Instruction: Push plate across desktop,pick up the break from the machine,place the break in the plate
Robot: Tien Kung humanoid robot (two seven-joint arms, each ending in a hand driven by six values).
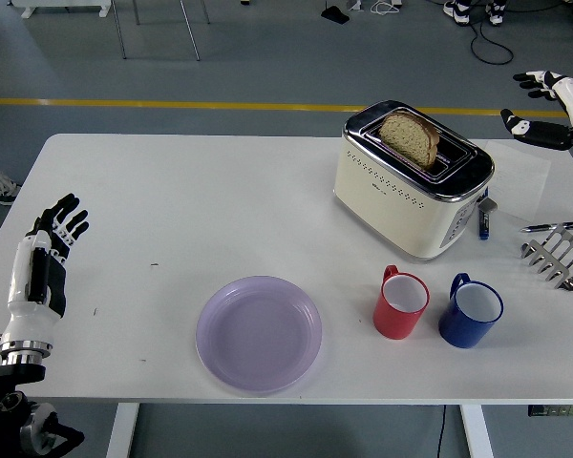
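A lilac plate (259,332) lies on the white table (220,200) near its front edge. Behind it to the right stands a cream toaster (411,181) with a slice of bread (410,136) sticking up out of its near slot. My left hand (50,239) hovers at the table's left edge, fingers spread, well clear of the plate. My right hand (544,110) is raised at the far right, above and right of the toaster, with fingers spread and holding nothing.
A red mug (400,302) and a blue mug (470,311) stand in front of the toaster. A metal toast rack (557,258), a pen (552,226) and a small blue item (483,224) lie at the right side.
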